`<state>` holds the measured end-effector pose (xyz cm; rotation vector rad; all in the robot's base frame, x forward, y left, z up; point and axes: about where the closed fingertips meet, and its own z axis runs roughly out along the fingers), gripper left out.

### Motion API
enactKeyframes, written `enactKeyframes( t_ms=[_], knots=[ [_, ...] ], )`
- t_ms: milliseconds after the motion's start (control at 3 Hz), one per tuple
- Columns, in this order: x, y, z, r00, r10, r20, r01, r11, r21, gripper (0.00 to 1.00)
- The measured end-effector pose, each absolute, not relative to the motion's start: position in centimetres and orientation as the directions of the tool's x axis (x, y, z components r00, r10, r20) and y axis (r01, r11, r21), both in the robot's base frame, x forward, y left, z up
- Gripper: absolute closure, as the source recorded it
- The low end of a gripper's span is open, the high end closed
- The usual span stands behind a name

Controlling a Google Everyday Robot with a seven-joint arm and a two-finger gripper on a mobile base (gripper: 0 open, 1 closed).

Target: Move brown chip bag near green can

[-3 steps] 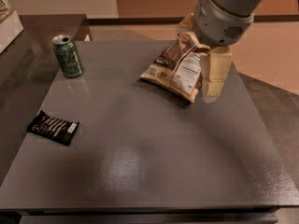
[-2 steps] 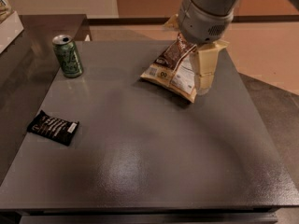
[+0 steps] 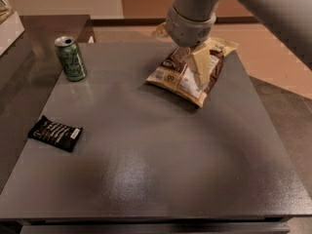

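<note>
The brown chip bag (image 3: 176, 80) lies on the dark table (image 3: 146, 174) at the back right, its white label panel facing up. My gripper (image 3: 196, 63) reaches down from the top of the camera view and is right over the middle of the bag, still several cm above it. The bag's far end shows to the right of the arm's grey wrist. The green can (image 3: 71, 59) stands upright at the back left of the table, well apart from the bag.
A small flat black packet (image 3: 55, 133) with white print lies near the table's left edge. A second dark surface adjoins the table on the left. A white object (image 3: 7, 21) sits at the far left corner. The floor drops away to the right.
My gripper has moved left from the bag's right edge to over the middle of the bag. The bag, the can and the black packet have not moved.
</note>
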<state>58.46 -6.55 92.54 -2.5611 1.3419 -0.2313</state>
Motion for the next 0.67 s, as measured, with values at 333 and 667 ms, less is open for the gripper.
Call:
enactKeyframes(
  t_ms=[333, 667],
  knots=[
    [60.9, -6.8, 91.5, 0.601, -0.792, 0.105, -0.751, -0.605, -0.263, 0.0],
    [62.4, -7.9, 90.2, 0.617, -0.77, 0.164, -0.736, -0.638, -0.228, 0.0]
  ],
)
